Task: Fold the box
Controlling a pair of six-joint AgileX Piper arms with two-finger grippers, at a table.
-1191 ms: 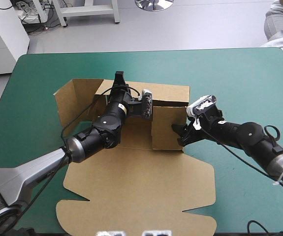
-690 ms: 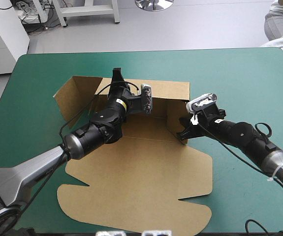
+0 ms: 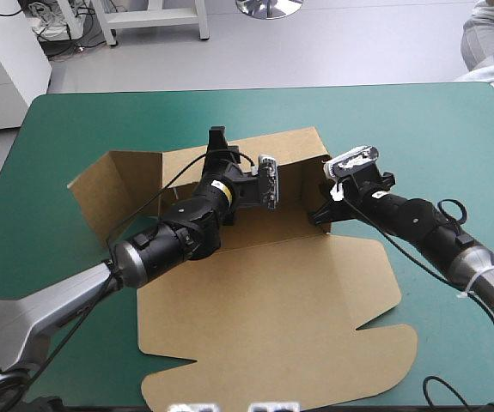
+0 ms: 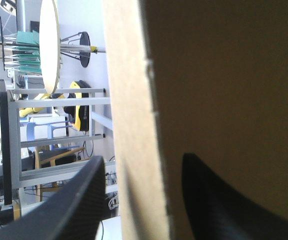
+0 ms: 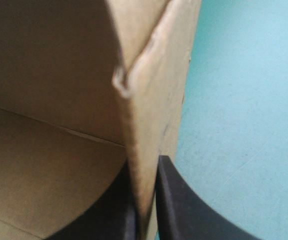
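Note:
The brown box (image 3: pixel 272 318) lies on the teal-green cover with its lid flat toward the front and its back wall (image 3: pixel 294 154) raised. A side flap (image 3: pixel 113 184) splays out to the left. My left gripper (image 3: pixel 218 137) sits at the back wall's top edge. In the left wrist view my left gripper (image 4: pixel 144 157) is open, its black fingers (image 4: pixel 73 200) astride the board's edge (image 4: pixel 133 125). My right gripper (image 3: pixel 320 215) is at the box's right rear corner. In the right wrist view my right gripper (image 5: pixel 146 162) is shut on the upright board edge (image 5: pixel 144 100).
The flat lid's front edge (image 3: pixel 255 395) reaches nearly to the table's front edge. Teal-green cover (image 3: pixel 401 120) shows beyond the back wall and to the right of the box.
My right gripper has shut on the right wall's edge and my left gripper has opened at the back wall. The box has turned and slid to the right; the left flap swung outward.

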